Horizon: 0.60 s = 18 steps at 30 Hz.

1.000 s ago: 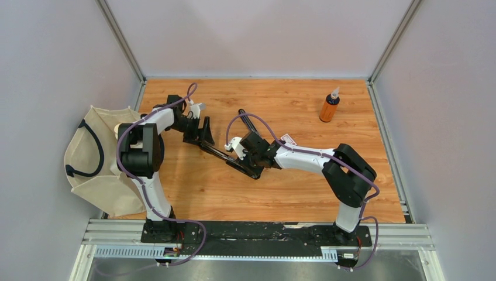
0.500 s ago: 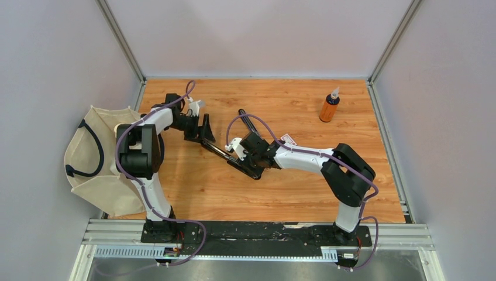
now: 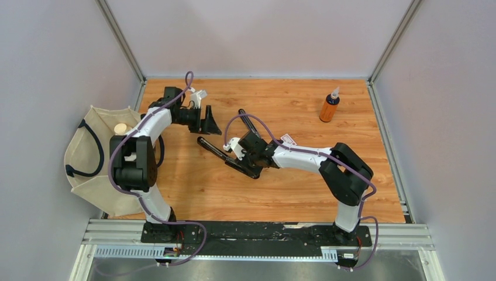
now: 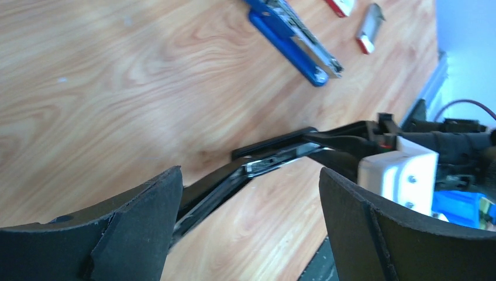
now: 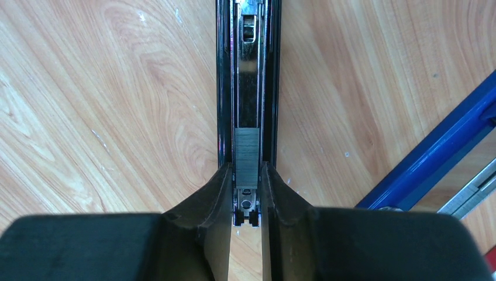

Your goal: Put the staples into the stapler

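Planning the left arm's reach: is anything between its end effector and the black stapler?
Nothing visible does. The open left end effector faces the black stapler directly; the right end effector grips its rail.

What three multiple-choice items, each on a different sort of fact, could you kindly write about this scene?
1. Where on the table is the orange bottle? A near left corner; B far right; C centre.
2. What colour is the stapler clamped in the right tool? A black; B white; C yellow.
3. How is the left tool? A open, empty; B shut on the orange bottle; C shut on the stapler.
Answers: B, it stands by the far right edge; A, the right wrist view shows black rails; A, its jaws stand wide apart, gripping nothing.
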Each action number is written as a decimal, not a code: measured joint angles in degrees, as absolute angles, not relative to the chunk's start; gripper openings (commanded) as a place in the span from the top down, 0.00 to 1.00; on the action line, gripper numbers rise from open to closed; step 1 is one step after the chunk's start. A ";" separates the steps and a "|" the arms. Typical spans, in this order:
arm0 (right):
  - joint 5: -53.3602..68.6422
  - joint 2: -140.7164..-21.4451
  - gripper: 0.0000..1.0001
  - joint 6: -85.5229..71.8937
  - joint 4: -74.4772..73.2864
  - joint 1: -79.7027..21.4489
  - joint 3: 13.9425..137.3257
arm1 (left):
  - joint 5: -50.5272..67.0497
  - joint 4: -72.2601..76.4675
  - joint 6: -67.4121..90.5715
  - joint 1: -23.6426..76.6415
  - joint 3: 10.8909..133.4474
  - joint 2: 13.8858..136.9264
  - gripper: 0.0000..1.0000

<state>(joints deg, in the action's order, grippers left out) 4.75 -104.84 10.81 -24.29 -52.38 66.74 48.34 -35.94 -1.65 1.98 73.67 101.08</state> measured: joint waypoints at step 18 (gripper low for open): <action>5.15 -105.56 0.92 11.75 -22.98 -52.60 67.24 | 47.90 -35.73 1.19 1.74 72.20 93.69 0.06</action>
<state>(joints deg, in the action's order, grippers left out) 5.15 -105.56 11.75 -22.98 -52.60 67.24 47.90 -35.73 1.19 1.74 72.20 93.69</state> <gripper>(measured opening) 0.219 0.939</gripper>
